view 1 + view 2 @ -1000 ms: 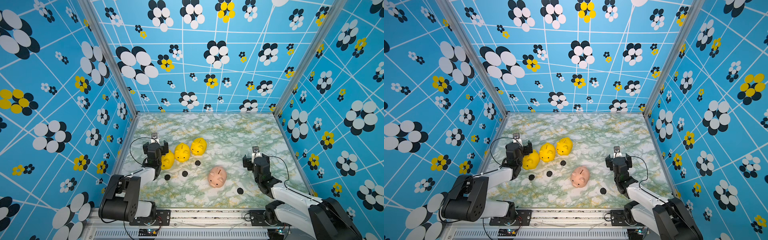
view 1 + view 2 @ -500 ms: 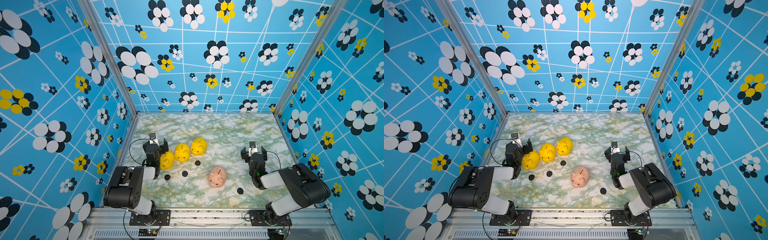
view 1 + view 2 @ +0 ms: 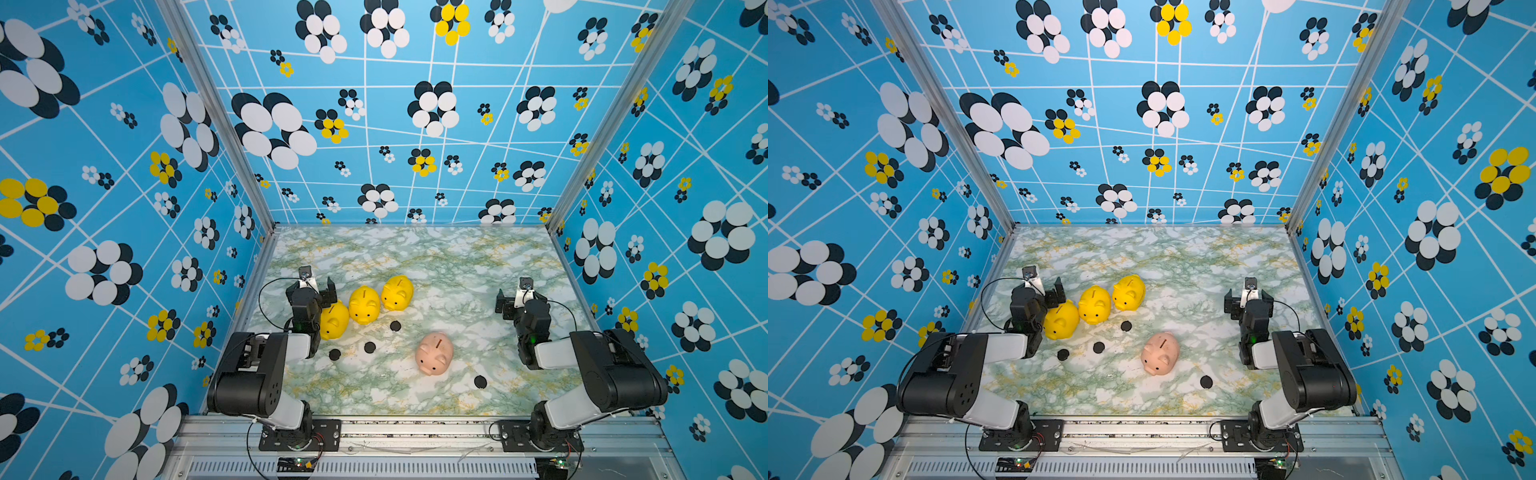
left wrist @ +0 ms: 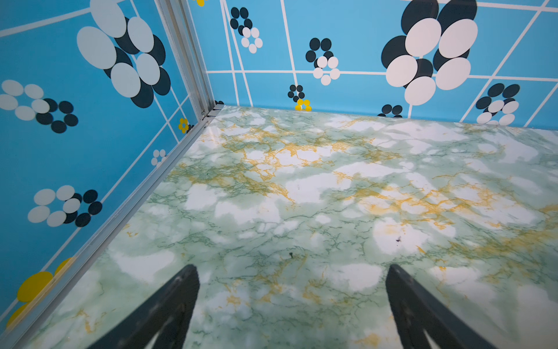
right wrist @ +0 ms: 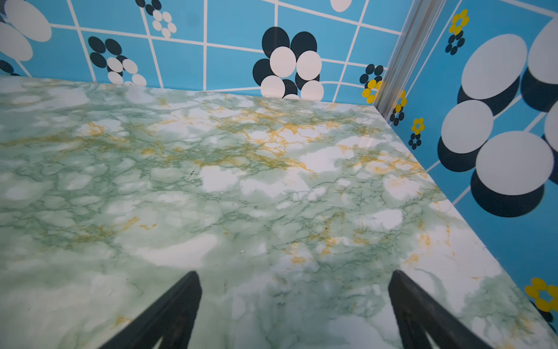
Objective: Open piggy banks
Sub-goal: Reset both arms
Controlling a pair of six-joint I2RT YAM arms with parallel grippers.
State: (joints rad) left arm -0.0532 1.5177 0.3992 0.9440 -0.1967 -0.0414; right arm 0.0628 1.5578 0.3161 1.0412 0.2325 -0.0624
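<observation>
Four piggy banks [image 3: 364,304] — marble table [image 3: 415,257]

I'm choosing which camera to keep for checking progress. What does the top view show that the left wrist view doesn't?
Only a top view: three yellow piggy banks, the pink piggy bank, four black discs, the right gripper.
Only the left wrist view: bare table framed between the spread fingers of the left gripper.
Both: marble table, flowered blue walls, the open left gripper.
</observation>
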